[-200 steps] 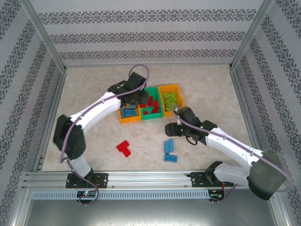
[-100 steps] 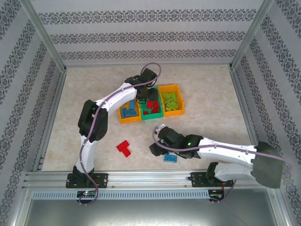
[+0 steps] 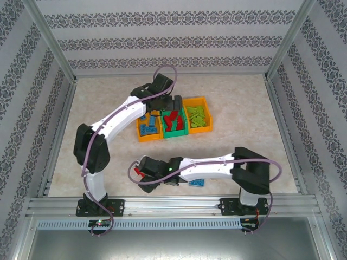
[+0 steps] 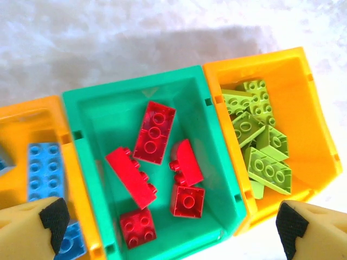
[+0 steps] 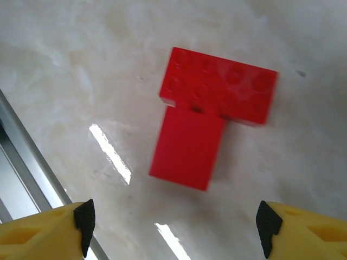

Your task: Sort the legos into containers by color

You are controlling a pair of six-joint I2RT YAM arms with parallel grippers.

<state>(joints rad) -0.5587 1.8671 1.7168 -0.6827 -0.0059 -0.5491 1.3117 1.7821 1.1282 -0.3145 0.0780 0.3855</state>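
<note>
**A:** Where's the left pincer?

**B:** Above the bins, spread wide with nothing between its tips. Its wrist camera looks straight down into the green bin, which has five red bricks inside.

**A:** And the neighbours?

**B:** The left orange bin, at 9 o'clock of the green one, holds blue bricks. The right orange bin, at 3 o'clock, holds light green bricks. All three bins touch in a row.

**A:** The right pincer?

**B:** Open as well, gripping nothing, just above the desk. A red pair lies at 12 o'clock of its fingertips. The two bricks touch in a T, one studs-up, the other showing a smooth face.

**A:** Where is that from overhead?

**B:** About 7 o'clock from the bins, near the front rail, with the right arm stretched across the desk. Some loose blue bricks lie at 5 o'clock from the bins, partly hidden by that arm.
</note>
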